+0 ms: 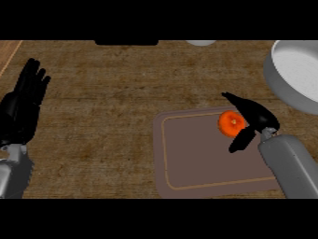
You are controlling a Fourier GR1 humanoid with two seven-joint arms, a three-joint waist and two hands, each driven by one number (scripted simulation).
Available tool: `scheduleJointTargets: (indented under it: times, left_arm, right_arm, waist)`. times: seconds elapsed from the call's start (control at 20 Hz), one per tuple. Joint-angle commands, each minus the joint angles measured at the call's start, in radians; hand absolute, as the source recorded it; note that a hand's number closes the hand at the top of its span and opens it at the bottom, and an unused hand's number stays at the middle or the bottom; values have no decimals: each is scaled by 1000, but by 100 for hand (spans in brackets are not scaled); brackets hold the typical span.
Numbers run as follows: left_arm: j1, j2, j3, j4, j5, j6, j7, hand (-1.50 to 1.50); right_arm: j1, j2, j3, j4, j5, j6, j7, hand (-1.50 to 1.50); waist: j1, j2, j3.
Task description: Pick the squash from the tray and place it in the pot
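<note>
Splayed straight on the right hand (258, 116): fingers (231, 98) above, thumb below the orange squash (229, 123), bracketing it, not clenched round it; contact impossible to tell. Sits in the upper right corner of the brown tray (196, 161), beside that palm. Further up and right on the counter (113, 93), the grey pot (279, 77). At the left edge, resting released with fingers up, the left hand (20, 109).

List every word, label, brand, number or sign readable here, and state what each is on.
None: no text can be read in the head view.
The squash, the tray, the pot, the counter, the left hand and the right hand all show plain surfaces with no word, label, number or sign.
</note>
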Motion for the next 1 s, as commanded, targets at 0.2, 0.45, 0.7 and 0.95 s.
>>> scheduleJointTargets:
  times: [0.2, 0.45, 0.7, 0.95]
  left_arm:
    - [28, -3, 32, -15, -1, -45, -7, 0]
    - [89, -68, -13, -37, -63, -20, -33, 0]
    - [65, -39, 40, -65, -27, -61, 8, 0]
    - [27, -29, 54, -56, -38, -29, 39, 0]
  right_arm:
    - [9, 2, 54, 9, 110, -22, -141, 150]
    - [34, -1, 24, 17, 131, -11, -191, 150]
    - [45, 29, 45, 59, 188, -63, -270, 150]
    - [259, -27, 226, -301, 202, 51, -344, 150]
  waist:
    - [-2, -1, 0]
    - [-2, -1, 0]
    - [0, -1, 0]
    - [-27, -10, -1]
